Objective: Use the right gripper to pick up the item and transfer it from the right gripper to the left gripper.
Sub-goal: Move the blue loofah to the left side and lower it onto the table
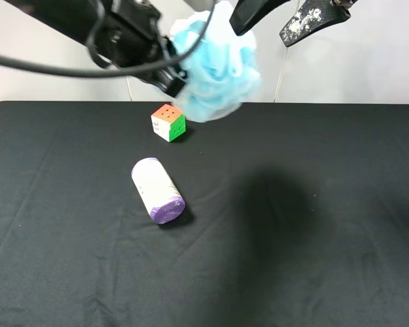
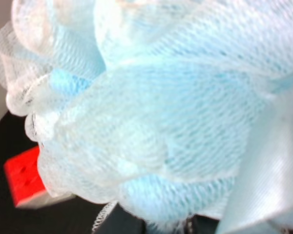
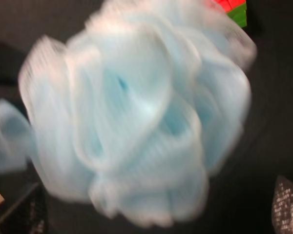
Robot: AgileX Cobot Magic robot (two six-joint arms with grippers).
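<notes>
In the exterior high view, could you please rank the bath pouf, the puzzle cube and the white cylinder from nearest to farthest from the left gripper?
Measured from the left gripper:
1. bath pouf, right at its fingertips, raised in the air.
2. puzzle cube, just below the gripper in this view.
3. white cylinder, lying on its side, farther toward the front.

I see pouf [image 1: 215, 65] aloft over worktop [image 1: 327, 238] far edge; cube [image 1: 168, 122] on worktop beneath, left of centre; cylinder [image 1: 157, 189] lying before cube.
</notes>
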